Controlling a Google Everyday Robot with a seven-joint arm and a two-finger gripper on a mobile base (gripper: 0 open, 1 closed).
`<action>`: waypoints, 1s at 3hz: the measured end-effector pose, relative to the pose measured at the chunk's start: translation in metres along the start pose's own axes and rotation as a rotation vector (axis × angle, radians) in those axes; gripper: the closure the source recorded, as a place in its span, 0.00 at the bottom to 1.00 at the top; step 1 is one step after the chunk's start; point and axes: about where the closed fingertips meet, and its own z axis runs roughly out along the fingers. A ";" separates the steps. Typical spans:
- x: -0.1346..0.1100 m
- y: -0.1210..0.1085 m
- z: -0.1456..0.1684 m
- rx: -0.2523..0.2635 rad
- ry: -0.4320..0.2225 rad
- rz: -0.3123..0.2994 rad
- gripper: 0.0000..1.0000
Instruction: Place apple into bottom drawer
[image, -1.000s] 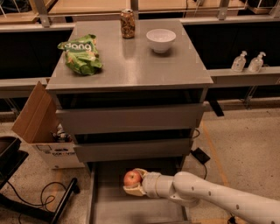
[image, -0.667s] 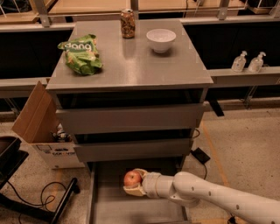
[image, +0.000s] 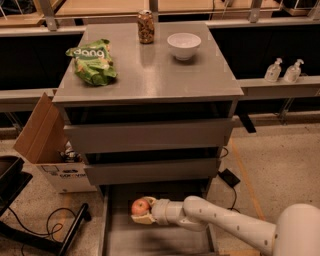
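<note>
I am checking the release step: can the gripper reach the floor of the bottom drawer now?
Probably yes. The gripper, shut on the apple, hangs over the pulled-out bottom drawer; the upper drawers sit further back, leaving the way down free.

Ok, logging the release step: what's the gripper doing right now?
Gripper: closed on the apple, holding it above the bottom drawer.
</note>
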 end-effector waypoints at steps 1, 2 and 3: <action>0.045 0.006 0.056 -0.105 -0.023 -0.010 1.00; 0.081 -0.021 0.092 -0.119 0.000 -0.029 1.00; 0.109 -0.053 0.110 -0.077 0.085 -0.059 1.00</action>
